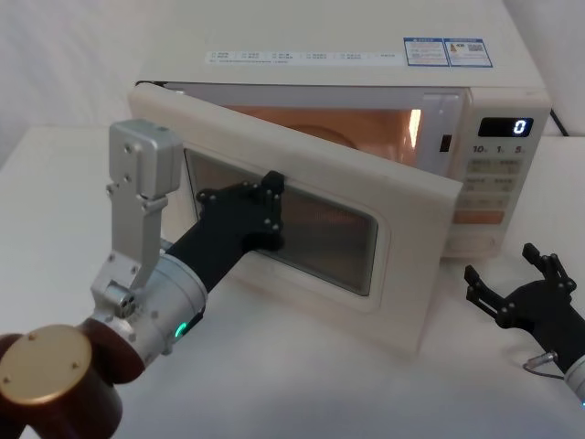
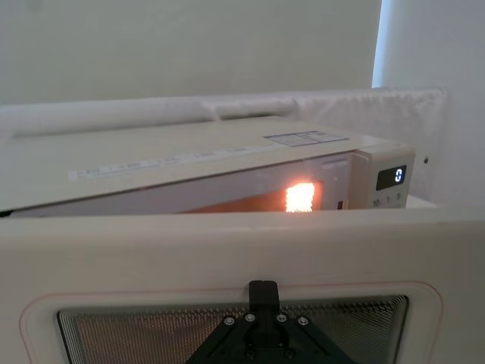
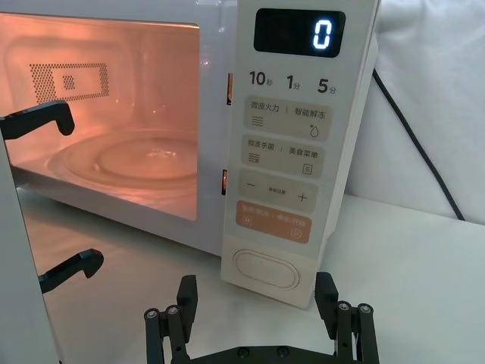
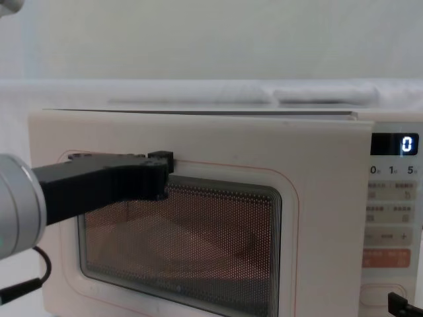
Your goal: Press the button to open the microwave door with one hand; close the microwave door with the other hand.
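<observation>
Microwave door (image 1: 302, 219) standing part-open, hinged at its left edge, its free right edge swung forward and clear of the oven body, leaving a wedge of open space through which the lit cavity (image 3: 121, 129) and glass turntable (image 3: 132, 155) show. Left gripper (image 1: 260, 208) set against the door's outer face at the upper left of the dark window, its fingers drawn together and holding nothing. Right gripper (image 3: 261, 315) low on the table in front of the keypad panel (image 3: 295, 144), fingers spread wide and empty, apart from the button (image 3: 265, 268) at the panel's bottom edge, with bare tabletop (image 3: 409, 280) around it. Display (image 3: 299, 32) reads 0
</observation>
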Robot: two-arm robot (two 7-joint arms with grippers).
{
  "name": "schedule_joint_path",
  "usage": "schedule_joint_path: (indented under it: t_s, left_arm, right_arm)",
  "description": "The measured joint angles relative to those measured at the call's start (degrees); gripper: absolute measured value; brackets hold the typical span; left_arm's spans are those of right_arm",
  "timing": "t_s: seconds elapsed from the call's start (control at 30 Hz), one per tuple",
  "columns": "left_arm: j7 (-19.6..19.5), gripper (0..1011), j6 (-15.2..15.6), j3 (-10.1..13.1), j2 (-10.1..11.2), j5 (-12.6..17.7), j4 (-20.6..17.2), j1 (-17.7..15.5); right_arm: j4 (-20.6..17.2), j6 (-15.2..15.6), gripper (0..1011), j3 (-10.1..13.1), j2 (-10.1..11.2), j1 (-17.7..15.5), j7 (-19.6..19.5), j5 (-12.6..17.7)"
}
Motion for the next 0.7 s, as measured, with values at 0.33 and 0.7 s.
schedule_joint_path:
  t_s: [0.33, 0.7]
  left_arm:
    - [-0.86, 0, 0.28, 0.52, -1.04, 1.51, 2.32, -3.44]
    - [-1.05, 0, 0.82, 1.77, -3.45, 2.56, 6.13, -7.38]
  right_arm:
    - [0.0, 0.0, 1001, 0.0, 0.0, 0.0, 0.0, 0.0]
    - [0.0, 0.0, 1001, 0.0, 0.0, 0.0, 0.0, 0.0]
